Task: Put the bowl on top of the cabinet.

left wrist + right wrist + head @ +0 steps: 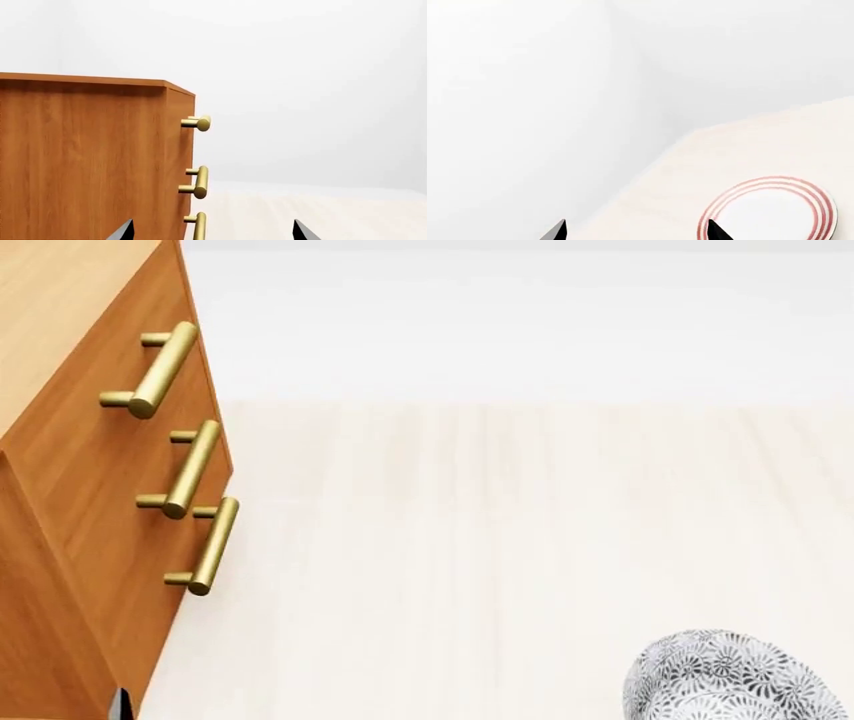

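The bowl (727,680), white with a dense dark floral pattern, sits at the near right of the pale wooden table in the head view, partly cut off by the frame. The orange-brown cabinet (80,490) with three brass bar handles stands at the left; its side and top edge fill the left wrist view as the cabinet (87,160). My left gripper (212,231) is open next to the cabinet's front corner, holding nothing; a dark tip of it (122,703) shows in the head view. My right gripper (637,231) is open and empty.
A flat white plate with red rings (770,210) lies on the table just beyond my right fingertips. The pale wooden tabletop (507,540) stretches between cabinet and bowl. A plain white wall stands behind.
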Available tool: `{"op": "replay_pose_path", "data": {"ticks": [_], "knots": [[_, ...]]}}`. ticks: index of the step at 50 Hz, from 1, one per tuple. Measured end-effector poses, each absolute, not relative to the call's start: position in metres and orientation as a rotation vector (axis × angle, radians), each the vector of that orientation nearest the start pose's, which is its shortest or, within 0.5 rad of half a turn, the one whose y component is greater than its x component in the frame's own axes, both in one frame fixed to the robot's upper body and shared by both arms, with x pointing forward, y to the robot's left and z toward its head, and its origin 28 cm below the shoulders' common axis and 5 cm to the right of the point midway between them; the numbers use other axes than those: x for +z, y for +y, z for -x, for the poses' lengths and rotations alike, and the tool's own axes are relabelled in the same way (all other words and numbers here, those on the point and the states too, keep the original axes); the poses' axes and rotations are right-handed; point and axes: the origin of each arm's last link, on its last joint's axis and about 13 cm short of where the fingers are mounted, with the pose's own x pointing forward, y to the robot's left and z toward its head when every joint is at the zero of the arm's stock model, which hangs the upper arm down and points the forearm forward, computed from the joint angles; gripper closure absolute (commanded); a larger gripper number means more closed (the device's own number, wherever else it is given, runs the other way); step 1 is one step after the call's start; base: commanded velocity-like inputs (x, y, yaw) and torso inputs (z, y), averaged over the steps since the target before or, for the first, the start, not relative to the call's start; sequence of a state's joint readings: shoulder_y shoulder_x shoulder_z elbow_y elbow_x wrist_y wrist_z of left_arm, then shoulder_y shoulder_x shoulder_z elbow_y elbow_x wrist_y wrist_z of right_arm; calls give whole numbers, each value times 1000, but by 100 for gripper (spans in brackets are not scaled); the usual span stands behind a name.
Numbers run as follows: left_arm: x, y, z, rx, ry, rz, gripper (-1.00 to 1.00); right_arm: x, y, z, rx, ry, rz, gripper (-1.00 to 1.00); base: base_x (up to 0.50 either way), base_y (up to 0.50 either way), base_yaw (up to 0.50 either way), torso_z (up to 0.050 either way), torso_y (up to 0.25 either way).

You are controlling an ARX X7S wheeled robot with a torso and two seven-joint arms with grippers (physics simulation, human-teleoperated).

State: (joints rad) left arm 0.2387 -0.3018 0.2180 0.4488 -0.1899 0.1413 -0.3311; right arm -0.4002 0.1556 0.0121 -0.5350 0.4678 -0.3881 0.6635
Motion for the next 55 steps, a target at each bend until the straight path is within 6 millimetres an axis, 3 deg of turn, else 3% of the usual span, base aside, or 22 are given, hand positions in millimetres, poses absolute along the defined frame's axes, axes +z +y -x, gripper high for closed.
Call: {"op": "replay_pose_path", "data": {"ticks": [24,55], "knots": [[69,210,-154,12,-277,49,-100,80,-132,-114,-654,-466,-640,-100,0,0,0,0,0],[68,210,-154,14,-276,49,-100,66,-143,-130,-582,-249,-844,-100,0,0,0,0,0]]}}
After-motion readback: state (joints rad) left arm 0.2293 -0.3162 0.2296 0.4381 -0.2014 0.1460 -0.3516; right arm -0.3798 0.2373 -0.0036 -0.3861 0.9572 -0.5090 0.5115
